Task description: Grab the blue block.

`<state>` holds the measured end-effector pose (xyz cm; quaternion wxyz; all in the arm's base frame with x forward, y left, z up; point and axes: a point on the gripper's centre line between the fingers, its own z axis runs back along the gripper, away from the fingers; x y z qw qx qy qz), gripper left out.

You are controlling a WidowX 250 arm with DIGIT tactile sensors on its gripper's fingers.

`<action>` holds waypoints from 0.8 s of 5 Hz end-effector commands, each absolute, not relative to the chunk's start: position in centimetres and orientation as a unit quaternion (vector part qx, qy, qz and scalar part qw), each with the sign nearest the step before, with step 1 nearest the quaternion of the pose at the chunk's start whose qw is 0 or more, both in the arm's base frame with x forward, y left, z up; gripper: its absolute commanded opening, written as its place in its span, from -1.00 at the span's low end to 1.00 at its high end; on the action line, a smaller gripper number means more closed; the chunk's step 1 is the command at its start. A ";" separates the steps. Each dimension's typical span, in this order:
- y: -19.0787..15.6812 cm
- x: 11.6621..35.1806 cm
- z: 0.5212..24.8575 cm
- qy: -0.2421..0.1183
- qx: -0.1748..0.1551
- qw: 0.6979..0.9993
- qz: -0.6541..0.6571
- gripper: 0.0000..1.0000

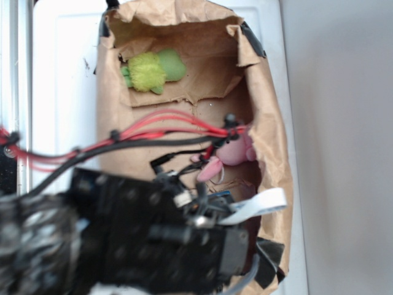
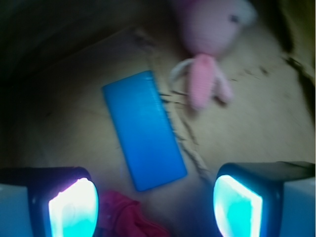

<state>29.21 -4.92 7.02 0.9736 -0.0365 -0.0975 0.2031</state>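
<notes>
Two glowing fingertips point(image 2: 74, 207) frame the bottom of the wrist view, spread wide with nothing between them, so the black robot gripper point(image 2: 155, 210) stands open above the floor of a brown paper-lined box point(image 1: 270, 123). On that floor lies the flat, smooth, bright blue rectangular block point(image 2: 143, 129), set at a slant, its near end reaching down between the two fingers but not touched by either. Just beside its far end rests a pink plush toy point(image 2: 210, 54) with pale limbs, close to the block but apart from it. A crumpled red cloth lump point(image 2: 126, 217) sits at the block's near end, low between the fingers. From the outside view, the dark arm hides the block, and a fuzzy green plush toy point(image 1: 153, 70) lies at the far end, well apart.
</notes>
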 end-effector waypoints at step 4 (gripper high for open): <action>-3.7 30.9 6.4 -0.122 -0.025 0.977 0.174 1.00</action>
